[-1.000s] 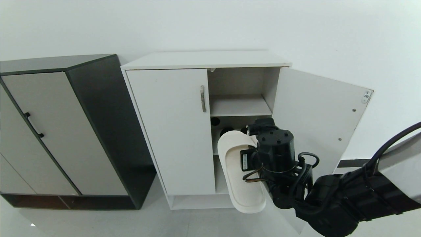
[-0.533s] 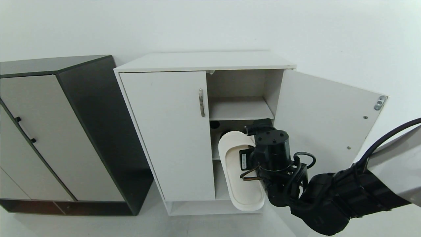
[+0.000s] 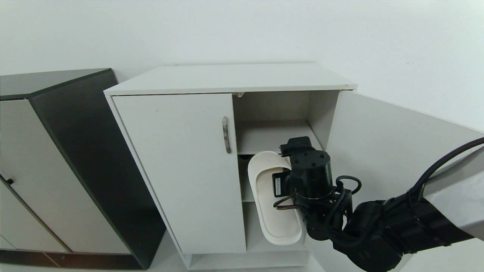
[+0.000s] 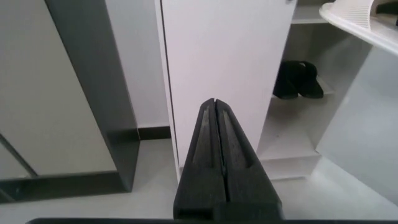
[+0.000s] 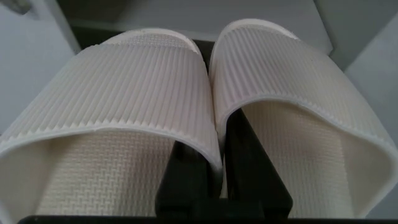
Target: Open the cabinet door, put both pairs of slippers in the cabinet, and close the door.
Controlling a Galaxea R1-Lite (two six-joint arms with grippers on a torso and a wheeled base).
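We see the right gripper [image 5: 221,174] clamped on white slippers [image 3: 274,204] before the open white cabinet [image 3: 227,77], white wall [image 3: 242,30] behind; left gripper [image 4: 214,107] closed, empty.

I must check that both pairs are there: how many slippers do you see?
4. Two white slippers, side by side, in the right gripper before the open cabinet; two black slippers, apparently, on its middle shelf. Others may be hidden behind the closed door.

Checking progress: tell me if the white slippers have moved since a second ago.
Yes: the white slippers moved toward the cabinet opening; their heel end now lies above its base, earlier below it.
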